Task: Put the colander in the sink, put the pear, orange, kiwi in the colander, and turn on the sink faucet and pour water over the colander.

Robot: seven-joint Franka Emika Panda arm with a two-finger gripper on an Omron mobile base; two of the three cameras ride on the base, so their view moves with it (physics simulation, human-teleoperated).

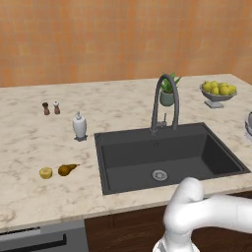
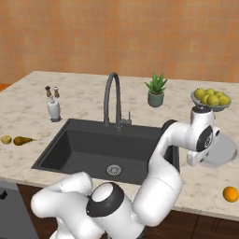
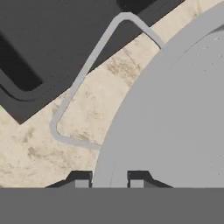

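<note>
I have the gripper (image 3: 109, 177) open around the colander (image 3: 175, 122) rim, right of the sink (image 2: 84, 149) | colander holds nothing | sink holds nothing | orange (image 2: 230, 193), pear (image 1: 67, 169), kiwi (image 1: 46, 173) on desk (image 1: 29, 142)

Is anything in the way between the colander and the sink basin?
Nothing visible. The colander sits on the counter right of the sink, fingers straddling its rim; only bare counter and the basin's edge lie between.

Marbled beige counter (image 1: 29, 142), kiwi (image 1: 46, 173) beside pear (image 1: 67, 169), soap dispenser (image 1: 79, 126), shakers (image 1: 51, 108), orange (image 2: 230, 193), colander (image 2: 223, 150)
</note>
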